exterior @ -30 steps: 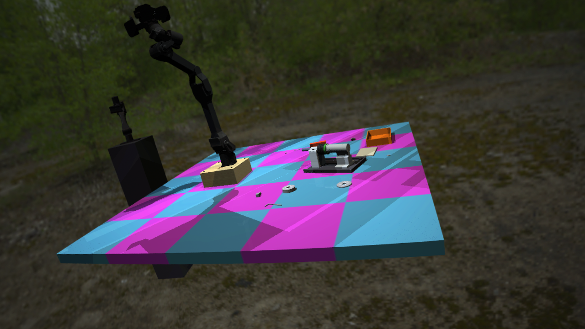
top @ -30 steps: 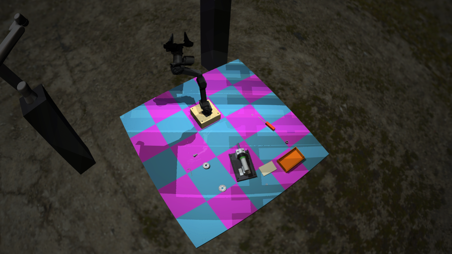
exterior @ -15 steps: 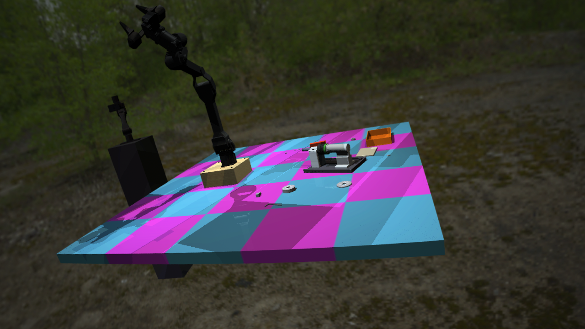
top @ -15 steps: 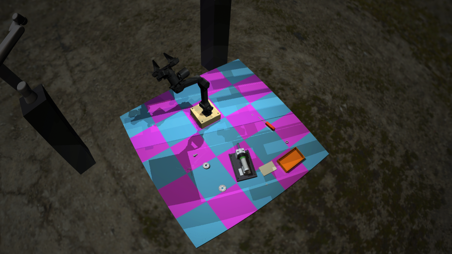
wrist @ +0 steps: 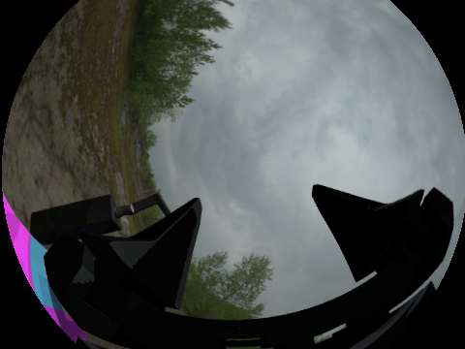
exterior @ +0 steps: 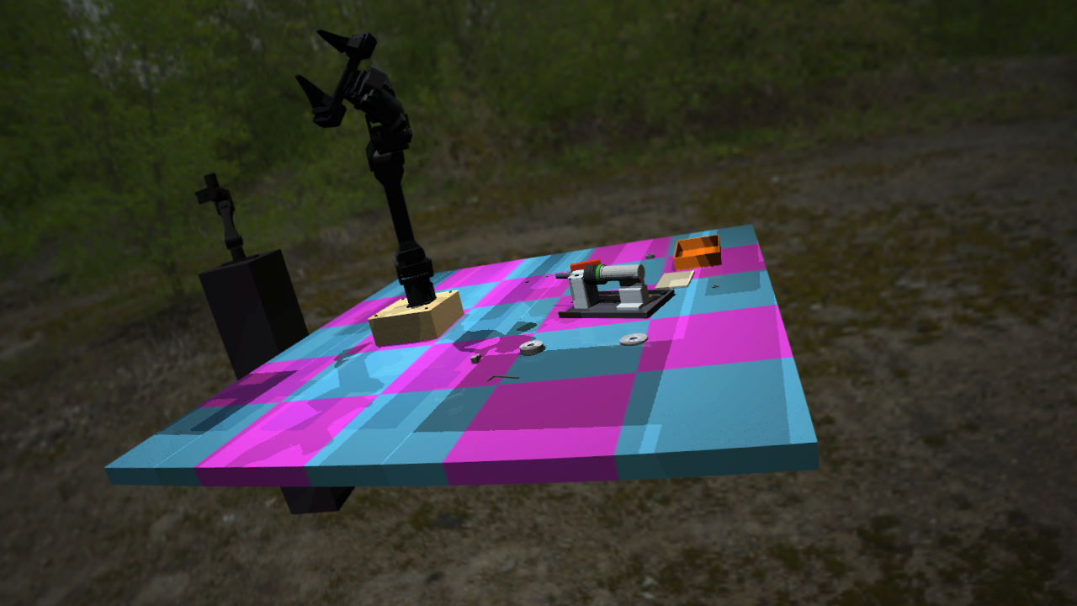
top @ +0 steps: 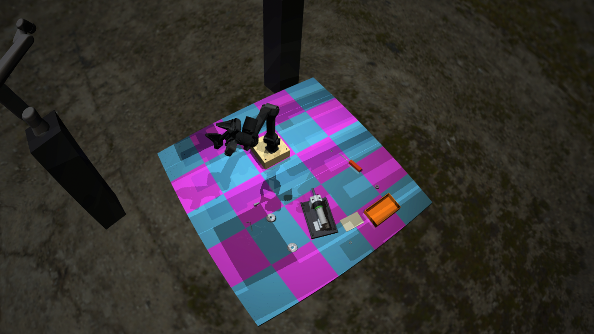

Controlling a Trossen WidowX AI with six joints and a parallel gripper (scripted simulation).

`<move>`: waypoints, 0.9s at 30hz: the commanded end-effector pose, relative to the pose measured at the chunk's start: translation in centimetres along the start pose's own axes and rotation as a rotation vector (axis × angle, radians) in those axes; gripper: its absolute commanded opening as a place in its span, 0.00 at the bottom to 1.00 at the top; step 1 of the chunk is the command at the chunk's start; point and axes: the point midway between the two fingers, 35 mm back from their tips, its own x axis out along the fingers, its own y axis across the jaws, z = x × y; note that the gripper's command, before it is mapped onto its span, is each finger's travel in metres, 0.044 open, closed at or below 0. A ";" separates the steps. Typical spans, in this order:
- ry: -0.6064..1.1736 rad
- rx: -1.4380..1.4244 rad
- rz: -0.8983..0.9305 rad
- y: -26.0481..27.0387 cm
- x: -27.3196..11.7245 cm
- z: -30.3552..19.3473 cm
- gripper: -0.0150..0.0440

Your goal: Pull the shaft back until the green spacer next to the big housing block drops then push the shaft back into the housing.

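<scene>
The fixture's dark base plate (top: 306,216) (exterior: 586,314) stands on the checkered table. The thin grey shaft (top: 313,191) (exterior: 562,275) sticks out from the white upright block (exterior: 578,292) at the end nearer the arm. Dark rings (exterior: 590,273) sit beyond that block. The green spacer (top: 318,207) (exterior: 599,273) is up on the assembly, between the dark rings and the light grey cylindrical housing (top: 321,216) (exterior: 623,272). My gripper (top: 212,129) (exterior: 308,54) (wrist: 258,197) is wide open and empty, raised high and far from the fixture. The shaft inside the housing is hidden.
Two silver discs (top: 267,218) (top: 295,249), a small bolt (top: 255,204) (exterior: 474,358) and a hex key (exterior: 504,376) lie on one side of the fixture. Across from them are a beige plate (top: 351,221) (exterior: 674,280), an orange box (exterior: 698,261), a nut (top: 377,186) and a red-handled screwdriver (top: 354,165).
</scene>
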 end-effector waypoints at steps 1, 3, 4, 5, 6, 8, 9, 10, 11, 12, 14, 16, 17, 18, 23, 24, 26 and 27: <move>-0.160 -0.038 0.028 0.7 -3.7 4.9 1.00; -0.252 -0.059 0.039 1.0 -6.2 7.5 1.00; -0.299 -0.070 0.043 1.1 -7.5 8.7 1.00; -0.345 -0.081 0.046 1.2 -8.9 9.9 1.00; -0.392 -0.093 0.048 1.3 -10.4 11.0 1.00; -0.485 -0.118 0.048 1.4 -13.4 13.1 1.00; -0.532 -0.131 0.047 1.5 -15.0 14.0 1.00; -0.578 -0.144 0.044 1.5 -16.6 14.9 1.00; -0.625 -0.158 0.040 1.6 -18.3 15.7 1.00; -0.671 -0.172 0.035 1.7 -20.0 16.4 1.00; -0.764 -0.202 0.022 1.8 -23.5 17.7 1.00; -0.856 -0.232 0.003 1.9 -27.0 18.6 1.00; -0.901 -0.248 -0.007 2.0 -28.8 19.0 1.00; -0.946 -0.265 -0.019 2.1 -30.7 19.3 1.00; -1.167 -0.352 -0.097 2.7 -39.8 19.5 1.00; -1.210 -0.370 -0.116 2.9 -41.6 19.3 1.00; -1.294 -0.408 -0.157 3.3 -45.1 18.8 1.00; -1.335 -0.428 -0.180 3.6 -46.8 18.4 1.00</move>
